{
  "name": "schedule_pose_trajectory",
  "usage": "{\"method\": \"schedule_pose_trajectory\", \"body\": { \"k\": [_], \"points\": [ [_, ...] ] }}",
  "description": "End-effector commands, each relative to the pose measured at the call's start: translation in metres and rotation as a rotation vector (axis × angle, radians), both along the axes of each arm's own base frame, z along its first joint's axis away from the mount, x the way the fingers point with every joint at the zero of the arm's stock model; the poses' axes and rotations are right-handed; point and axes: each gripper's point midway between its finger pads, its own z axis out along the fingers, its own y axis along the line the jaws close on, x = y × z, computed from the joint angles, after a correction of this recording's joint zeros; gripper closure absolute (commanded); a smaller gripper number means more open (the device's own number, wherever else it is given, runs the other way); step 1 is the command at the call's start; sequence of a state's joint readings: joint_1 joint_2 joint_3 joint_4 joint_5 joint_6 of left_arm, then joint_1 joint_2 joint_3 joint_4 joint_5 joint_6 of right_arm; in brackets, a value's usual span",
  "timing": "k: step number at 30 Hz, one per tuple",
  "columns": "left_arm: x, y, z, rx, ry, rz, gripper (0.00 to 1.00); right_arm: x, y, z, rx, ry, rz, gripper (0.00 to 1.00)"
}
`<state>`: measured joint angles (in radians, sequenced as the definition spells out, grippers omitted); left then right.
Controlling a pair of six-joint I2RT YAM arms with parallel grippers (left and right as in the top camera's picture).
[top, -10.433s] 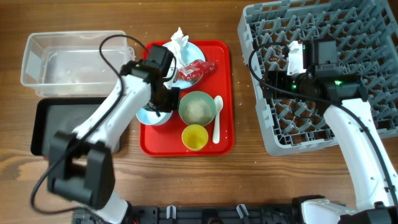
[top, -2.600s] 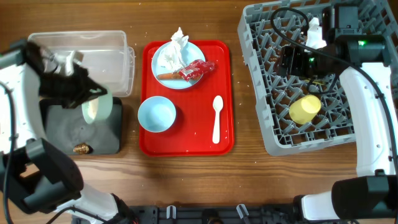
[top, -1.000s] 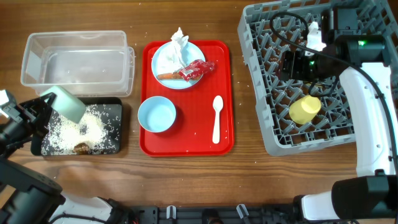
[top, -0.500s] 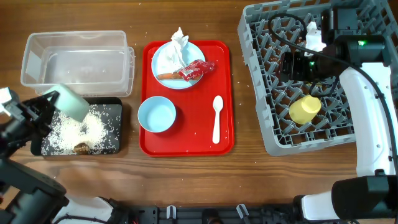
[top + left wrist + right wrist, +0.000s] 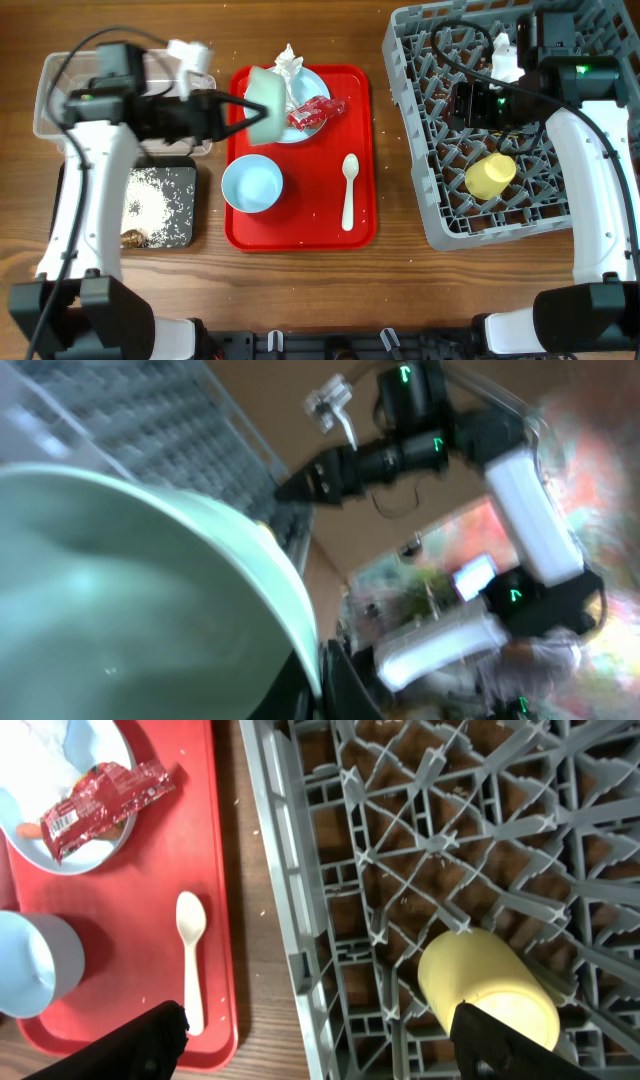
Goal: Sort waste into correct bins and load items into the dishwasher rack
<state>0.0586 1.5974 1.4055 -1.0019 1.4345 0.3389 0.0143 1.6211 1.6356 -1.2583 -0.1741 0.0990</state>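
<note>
One pale green round bowl (image 5: 263,92) hangs tilted above the flat red plastic tray (image 5: 300,218), rim pinched in my left tool (image 5: 241,113); I'd lower it onto the tray, gently.

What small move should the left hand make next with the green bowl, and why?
Probably lower the bowl onto the red tray. The left hand holds it above the red tray, it looks empty, rice lies in the black tray, and the red tray has free room beside the blue bowl.
</note>
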Motion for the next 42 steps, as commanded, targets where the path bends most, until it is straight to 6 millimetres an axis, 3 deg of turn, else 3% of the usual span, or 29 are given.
{"method": "schedule_pose_trajectory", "body": {
  "k": [1,4,8,15,20,23,27,29,31,32,34,37,40,42],
  "points": [
    [0.03,-0.059,-0.038,0.311,0.223,0.188,0.96,-0.002,-0.003,0.003,-0.023,-0.016,0.013,0.12],
    [0.031,-0.088,-0.073,0.573,0.15,0.316,0.96,-0.002,-0.003,0.003,-0.023,-0.015,0.013,0.12],
    [0.005,-0.098,-0.127,0.94,0.093,0.378,0.96,-0.002,-0.003,0.003,-0.023,-0.016,0.013,0.12],
    [-0.019,-0.114,-0.206,1.221,0.095,0.287,0.96,-0.003,-0.003,0.003,-0.023,-0.012,0.013,0.12],
    [-0.022,-0.112,-0.241,1.294,0.147,0.248,0.96,-0.003,-0.003,0.003,-0.023,-0.011,0.013,0.12],
    [-0.022,-0.111,-0.243,1.299,0.151,0.245,0.92,-0.003,-0.003,0.003,-0.023,-0.011,0.013,0.12],
    [-0.023,-0.111,-0.244,1.299,0.154,0.242,0.63,-0.003,-0.003,0.003,-0.024,-0.011,0.013,0.12],
    [-0.022,-0.111,-0.241,1.295,0.154,0.247,0.55,-0.003,-0.004,0.003,-0.026,-0.011,0.012,0.12],
    [-0.014,-0.111,-0.221,1.272,0.168,0.286,0.47,-0.003,-0.004,0.003,-0.026,-0.012,0.012,0.12],
    [-0.005,-0.112,-0.202,1.248,0.158,0.311,0.38,-0.003,-0.004,0.003,-0.026,-0.012,0.012,0.12],
    [0.017,-0.107,-0.173,1.215,0.125,0.382,0.32,-0.003,-0.004,0.003,-0.026,-0.012,0.012,0.12],
    [0.075,-0.089,-0.127,1.151,0.0,0.561,0.19,-0.003,-0.004,0.003,-0.026,-0.012,0.012,0.12],
    [0.122,-0.065,-0.118,1.085,-0.045,0.678,0.12,-0.003,-0.004,0.003,-0.026,-0.012,0.011,0.12],
    [0.153,-0.04,-0.127,1.061,-0.029,0.762,0.09,-0.003,-0.004,0.003,-0.026,-0.012,0.011,0.12]
  ]
}}
